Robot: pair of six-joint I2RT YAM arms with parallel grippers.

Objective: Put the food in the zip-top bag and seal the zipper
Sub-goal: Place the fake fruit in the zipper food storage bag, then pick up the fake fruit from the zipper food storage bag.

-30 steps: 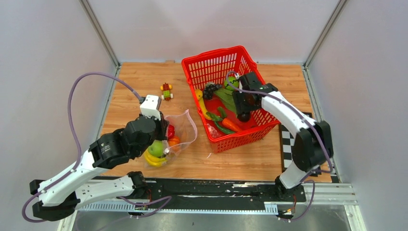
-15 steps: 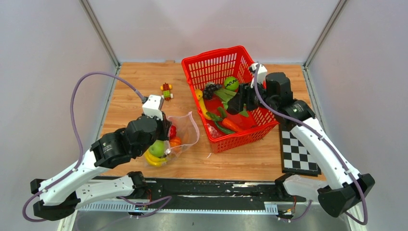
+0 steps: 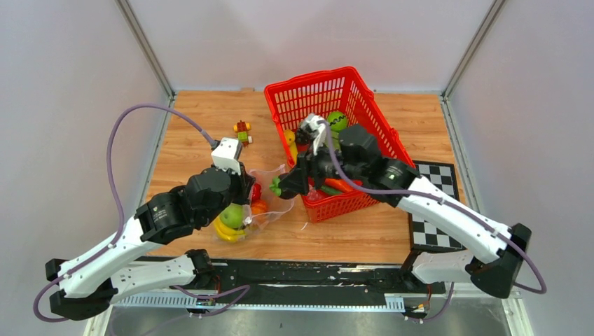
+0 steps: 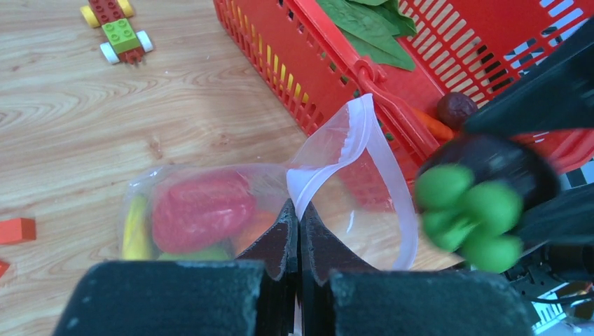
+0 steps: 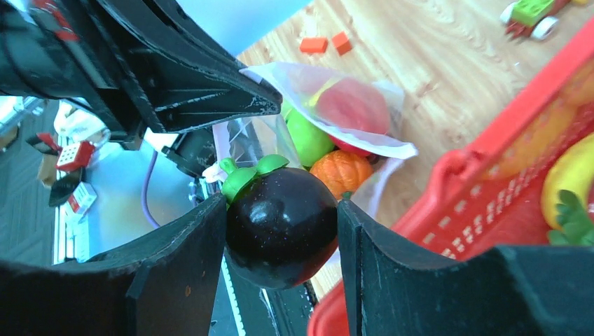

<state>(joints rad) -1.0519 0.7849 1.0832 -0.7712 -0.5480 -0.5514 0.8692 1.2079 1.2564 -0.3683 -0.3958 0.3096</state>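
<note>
1. Zip-top bag [image 3: 272, 194] lies on the wooden tabletop [image 3: 189, 140], left of the basket and near the front edge.
2. Red mesh basket [image 3: 319, 75] stands at the centre-rear of the tabletop. Food in it includes a carrot [image 3: 337, 185], a green lime [image 3: 337, 120] and green leaves [image 4: 371, 28].
3. The zip-top bag is clear and crinkled. Its mouth faces the basket and stands open in a raised loop. The zipper [image 4: 361, 108] runs around that loop and is unsealed.
4. Right tool [image 5: 281, 210] is set at medium width, both fingers pressed on a dark purple fruit [image 5: 280, 241] with a green cap. The fruit hangs above the tabletop between basket and bag, just beside the open mouth and not inside it.
5. Left tool [image 4: 299, 210] has its fingers closed together, pinching the near rim of the bag's mouth and holding it raised.
6. Food inside the bag: a red tomato [image 4: 203, 210], a green fruit [image 3: 235, 213], yellow bananas [image 3: 225, 233] and an orange piece [image 5: 340, 171], bunched at the closed end.
7. Toy block figure [image 3: 242, 131] sits on the tabletop left of the basket, well apart from the bag.
</note>
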